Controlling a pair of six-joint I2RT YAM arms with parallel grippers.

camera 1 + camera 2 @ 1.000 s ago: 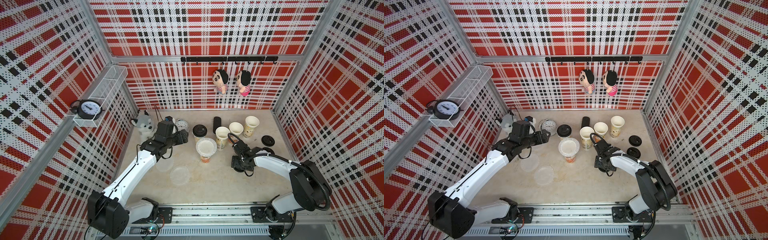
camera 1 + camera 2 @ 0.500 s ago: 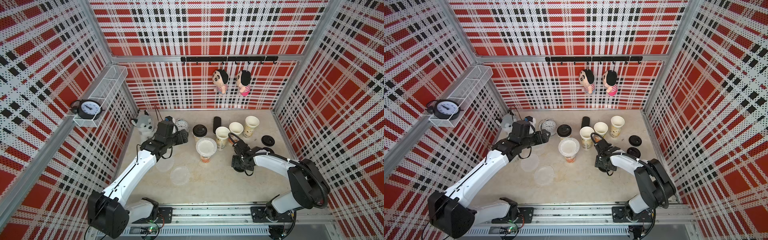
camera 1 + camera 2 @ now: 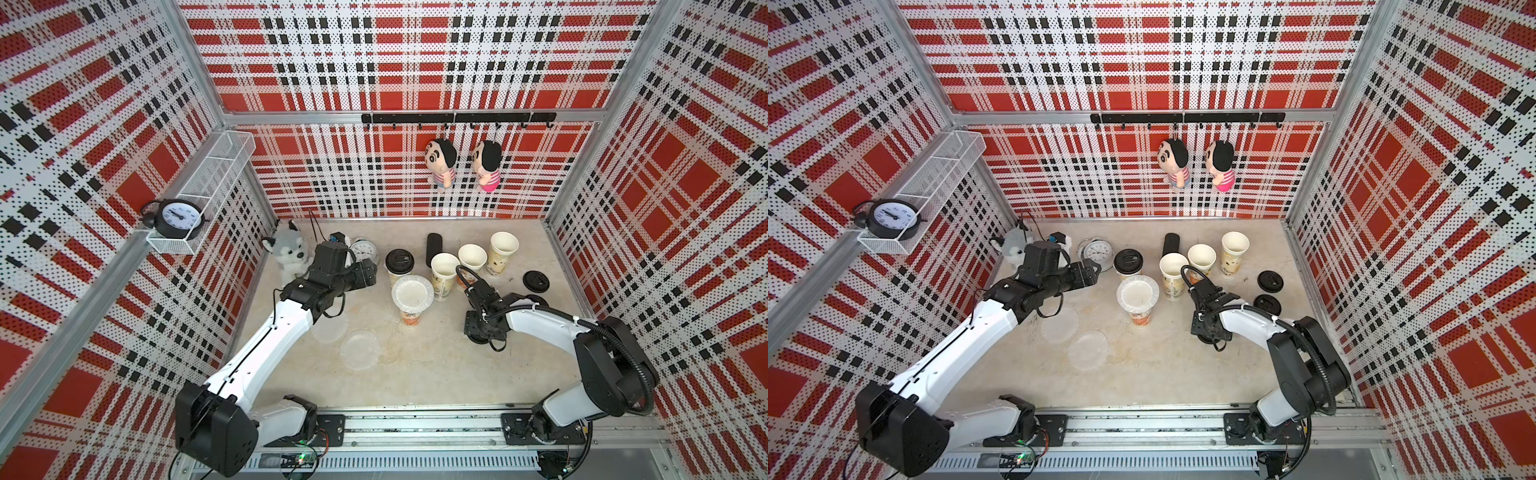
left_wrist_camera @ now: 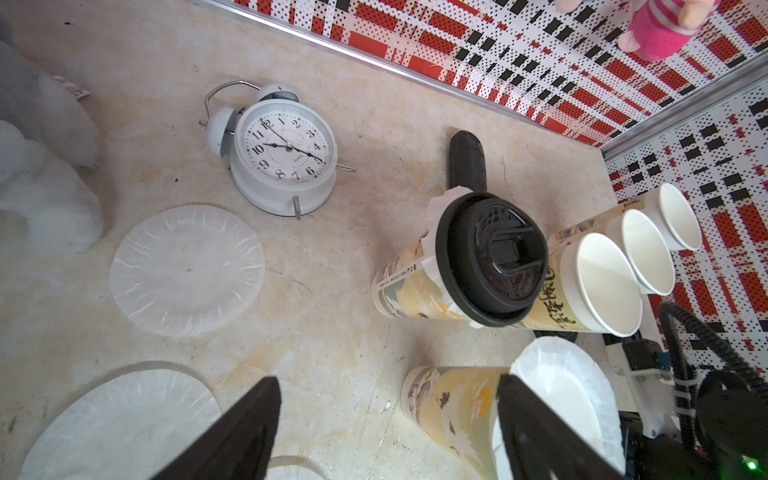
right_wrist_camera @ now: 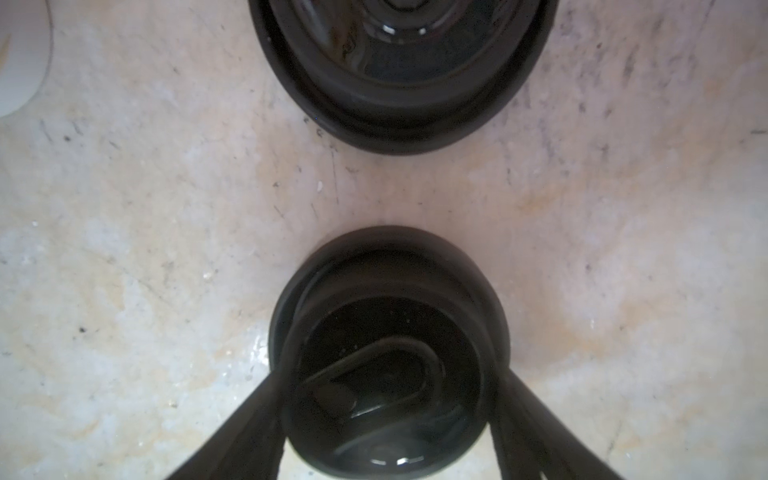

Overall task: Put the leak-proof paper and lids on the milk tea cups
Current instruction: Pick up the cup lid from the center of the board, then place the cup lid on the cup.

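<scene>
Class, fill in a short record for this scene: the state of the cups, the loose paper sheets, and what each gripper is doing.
Lidded cup: one
Paper-covered cup: one
Open cups: three, side by side
Loose paper sheets: at least two, flat on the table
Left gripper: open, empty
Right gripper: fingers either side of a loose black lid; grip uncertain

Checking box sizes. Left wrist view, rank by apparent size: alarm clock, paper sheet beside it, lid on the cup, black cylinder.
1. paper sheet and alarm clock: look alike, unranked.
2. lid on the cup, likely nearer the camera, so flattered.
3. black cylinder, partly hidden by that cup.
</scene>
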